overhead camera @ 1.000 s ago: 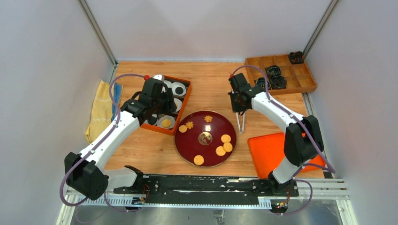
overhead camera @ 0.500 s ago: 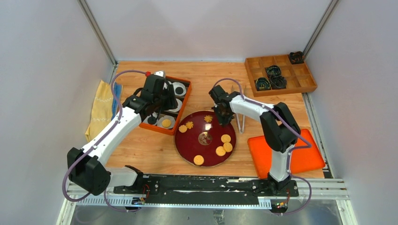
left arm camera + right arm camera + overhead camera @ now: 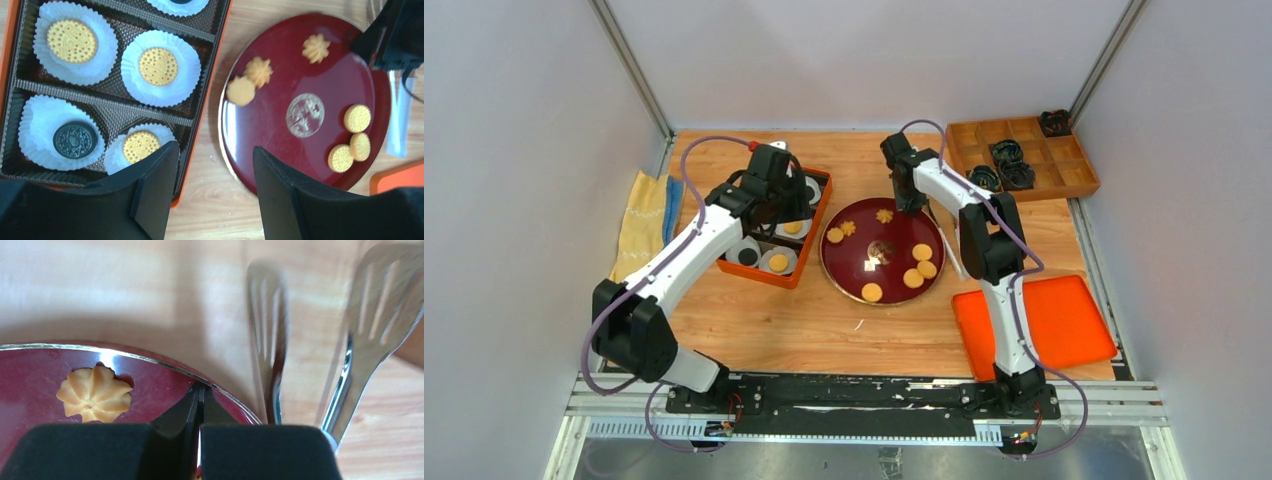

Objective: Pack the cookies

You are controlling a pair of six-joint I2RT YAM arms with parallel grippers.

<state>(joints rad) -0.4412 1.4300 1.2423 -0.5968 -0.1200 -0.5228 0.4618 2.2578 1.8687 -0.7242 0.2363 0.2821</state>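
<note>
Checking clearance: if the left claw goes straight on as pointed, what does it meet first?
Probably the bare table between the orange box and the red plate; the left claw's open fingers may clip either rim first.

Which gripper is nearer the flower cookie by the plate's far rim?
Right: right gripper is at the plate rim beside the cookie; left gripper hovers open over the box's edge.

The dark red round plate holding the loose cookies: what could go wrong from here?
The right gripper, shut, sits at the rim of the dark red round plate; a jolt there might send the golden flower-shaped cookie sliding off. The slotted metal tongs lie just beside that rim, so the plate or gripper could knock them.
</note>
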